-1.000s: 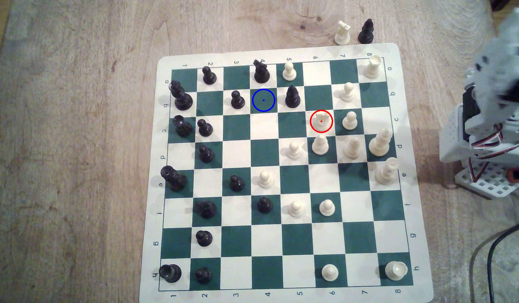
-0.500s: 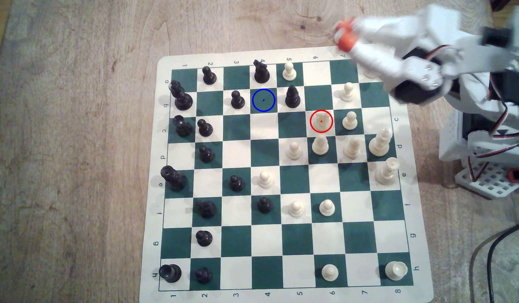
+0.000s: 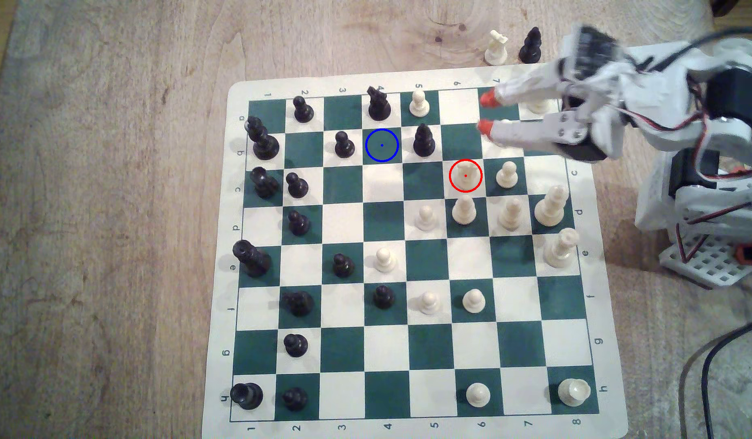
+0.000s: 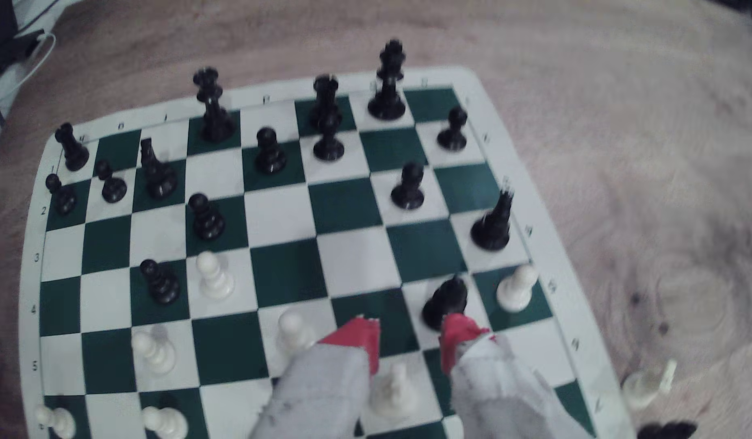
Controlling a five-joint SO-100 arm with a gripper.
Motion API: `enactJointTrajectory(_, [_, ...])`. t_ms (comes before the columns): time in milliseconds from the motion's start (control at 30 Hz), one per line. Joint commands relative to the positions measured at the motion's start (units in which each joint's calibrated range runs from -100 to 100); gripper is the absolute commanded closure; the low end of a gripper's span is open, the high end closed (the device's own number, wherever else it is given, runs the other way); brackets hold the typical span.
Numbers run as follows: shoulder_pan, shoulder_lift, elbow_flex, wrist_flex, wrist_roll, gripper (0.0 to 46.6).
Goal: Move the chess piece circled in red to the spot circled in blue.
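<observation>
Gripper (image 3: 483,112) open over board; wrist view: piece (image 4: 393,390) between fingers.

Your arm (image 3: 610,105) is motion-blurred and hides the corner rook (image 3: 536,105); the wrist view cuts off the gripper (image 4: 410,337) fingers' bases.

One chessboard (image 3: 224,295) carries fifteen black pieces (image 3: 344,144) and fifteen cream pieces (image 3: 474,300), one of these largely hidden behind the one gripper (image 3: 486,112), one more black piece (image 3: 530,45) and one more cream piece (image 3: 496,47) stand off it, and the board bears one red ring (image 3: 450,175) and one blue-ringed square (image 3: 381,145).
</observation>
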Motion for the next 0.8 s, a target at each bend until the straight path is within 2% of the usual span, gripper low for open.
enactJointTrajectory(0, [1.39,11.56,-14.44,4.78,-5.03,32.8])
enactJointTrajectory(167, [2.01,19.2,-15.53,7.4,-4.59,31.7])
enactJointTrajectory(300, [2.17,25.4,-16.62,8.39,-5.57,31.8])
enactJointTrajectory(567, [2.17,31.25,-14.98,4.37,-5.18,30.9])
enactJointTrajectory(700, [2.17,35.07,-14.44,1.51,-4.15,31.1])
enactJointTrajectory(767, [2.33,36.77,-13.17,-0.21,-2.05,31.2])
